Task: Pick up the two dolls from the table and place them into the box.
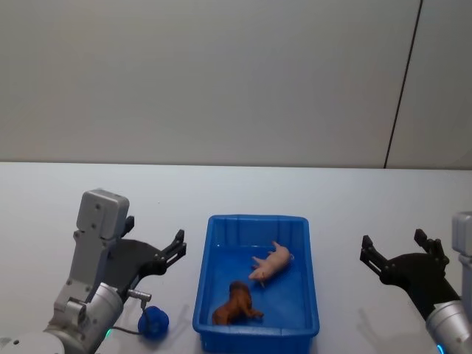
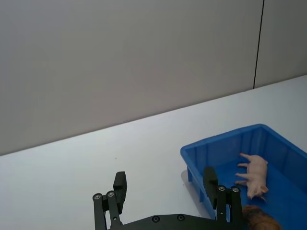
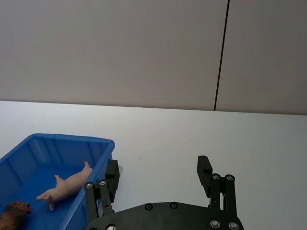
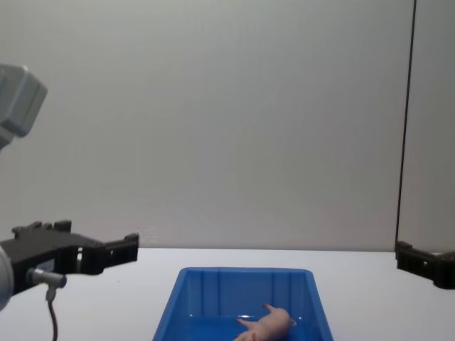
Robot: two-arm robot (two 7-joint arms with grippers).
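Tabletop (image 1: 354,199): white and flat; it carries the box, and no doll lies on it.
Box (image 1: 257,219): blue bin in the middle, between the two arms, long axis running away from the robot. Both dolls lie on its floor, so the placing looks done.
Left tool (image 1: 179,247): open and empty, held above the tabletop just beside the box's left wall, fingers pointing forward and a little toward the box. Probably held out there to stay clear of the rim.
Right tool (image 1: 391,237): open and empty, fingers spread wide, well apart from the box's right wall. It carries nothing, and its place off to the side suits an arm whose work is over.
Pink doll (image 1: 271,263): in the middle of the box, toward the far right, lying on its side with stubby limbs sticking out. Its long axis is slanted, from near-left to far-right. Which end is the head I cannot tell.
Brown doll (image 1: 236,302): near the front left corner of the box, just beside the pink doll but apart from it. Its long axis is slanted much like the pink one's; its facing is not clear.
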